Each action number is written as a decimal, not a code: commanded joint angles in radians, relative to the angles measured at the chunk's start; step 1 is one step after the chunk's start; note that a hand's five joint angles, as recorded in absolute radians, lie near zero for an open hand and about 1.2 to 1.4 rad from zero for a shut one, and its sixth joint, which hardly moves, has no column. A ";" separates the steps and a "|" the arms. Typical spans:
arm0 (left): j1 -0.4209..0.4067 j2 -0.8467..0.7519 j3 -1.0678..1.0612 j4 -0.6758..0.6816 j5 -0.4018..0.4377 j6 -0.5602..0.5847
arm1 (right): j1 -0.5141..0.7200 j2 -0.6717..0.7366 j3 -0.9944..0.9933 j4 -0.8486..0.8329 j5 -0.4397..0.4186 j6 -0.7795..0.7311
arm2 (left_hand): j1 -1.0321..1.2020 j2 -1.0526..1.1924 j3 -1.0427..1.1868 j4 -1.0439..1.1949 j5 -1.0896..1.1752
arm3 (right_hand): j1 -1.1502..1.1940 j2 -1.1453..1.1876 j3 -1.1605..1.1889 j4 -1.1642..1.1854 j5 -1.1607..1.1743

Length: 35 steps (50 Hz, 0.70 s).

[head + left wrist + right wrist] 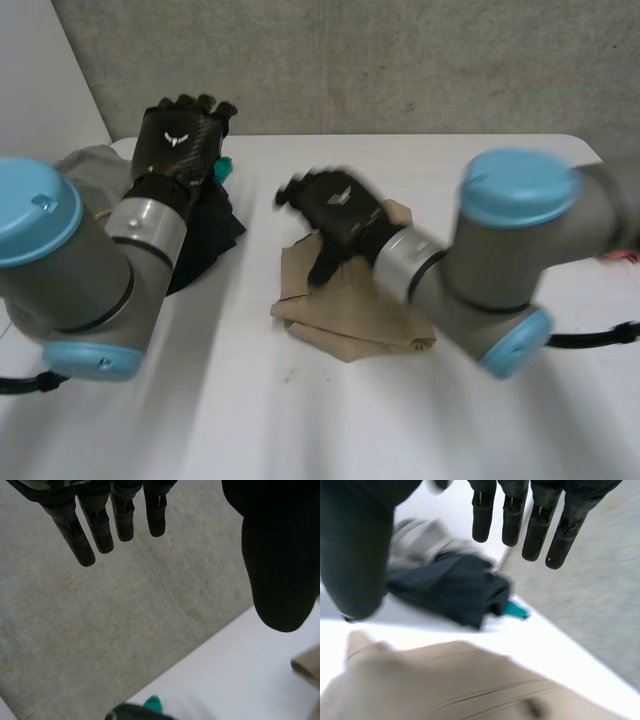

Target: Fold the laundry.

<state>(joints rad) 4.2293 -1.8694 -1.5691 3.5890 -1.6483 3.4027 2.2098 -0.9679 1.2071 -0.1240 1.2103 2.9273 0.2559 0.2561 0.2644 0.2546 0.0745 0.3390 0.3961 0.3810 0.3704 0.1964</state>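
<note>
Two hands are up over the white table (300, 430), and neither holds anything. In the head view the tan cloth (345, 310) lies crumpled and partly folded at the centre of the frame. The right hand (335, 205) is over that cloth's upper edge, just left of centre, with its arm coming in from the right. In the right wrist view its fingers (540, 525) are straight and spread well away from the thumb, gripping nothing. The tan cloth (470, 685) lies under the palm, clear of the fingertips. Whether the heel of the hand touches the cloth, I cannot tell.

At the upper left of the head view the left hand (180, 140) is raised, back toward the camera, near the table's far edge and well apart from the tan cloth. In its own wrist view its fingers (100, 525) hang straight, the thumb is set wide, and it holds nothing. They show against the grey wall (100, 630). A corner of the tan cloth (307, 665) lies beyond the thumb.

Under the left forearm, at the frame's left, a dark cloth (210, 235) lies bunched. A grey cloth (95, 160) lies behind it at the left edge, and a teal piece (221, 168) pokes out at the dark cloth's top, beside the left hand. In the right wrist view these three lie past the right hand's fingertips, apart from the tan cloth.
</note>
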 commanded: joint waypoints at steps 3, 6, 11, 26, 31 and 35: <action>-0.064 -0.125 0.185 -0.025 0.018 -0.146 | -0.205 -0.210 0.115 0.039 0.153 0.297 | -0.001 -0.001 -0.010 0.000 0.006 | 0.025 -0.032 -0.017 -0.006 -0.007; -0.115 -0.214 0.268 -0.093 0.054 -0.148 | -0.235 -0.198 0.118 0.099 0.204 0.311 | -0.001 -0.001 -0.010 0.000 0.006 | 0.007 -0.050 -0.035 -0.024 -0.025; -0.149 -0.362 0.409 -0.257 0.100 -0.152 | -0.229 -0.109 0.086 0.152 0.180 0.262 | 0.010 0.010 0.002 0.012 0.017 | -0.045 -0.102 -0.087 -0.077 -0.077; -0.158 -0.505 0.523 -0.453 0.028 -0.126 | -0.223 0.094 -0.066 0.273 0.121 0.158 | 0.010 0.010 0.002 0.012 0.017 | -0.107 -0.164 -0.149 -0.139 -0.139; -0.161 -0.566 0.566 -0.513 0.022 -0.063 | -0.220 0.132 -0.070 0.273 0.179 0.038 | 0.016 0.016 0.008 0.018 0.023 | -0.142 -0.199 -0.184 -0.174 -0.174; -0.161 -0.599 0.595 -0.538 0.018 -0.019 | -0.219 0.156 -0.070 0.273 0.184 -0.028 | 0.025 0.025 0.017 0.026 0.032 | -0.164 -0.222 -0.206 -0.196 -0.196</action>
<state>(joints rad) 4.0691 -2.4103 -1.0218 3.1013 -1.6249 3.3095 1.9885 -0.8469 1.1344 0.1511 1.3602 3.0153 0.2559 0.2561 0.2645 0.2546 0.0743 0.2425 0.2719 0.2525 0.2744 0.0829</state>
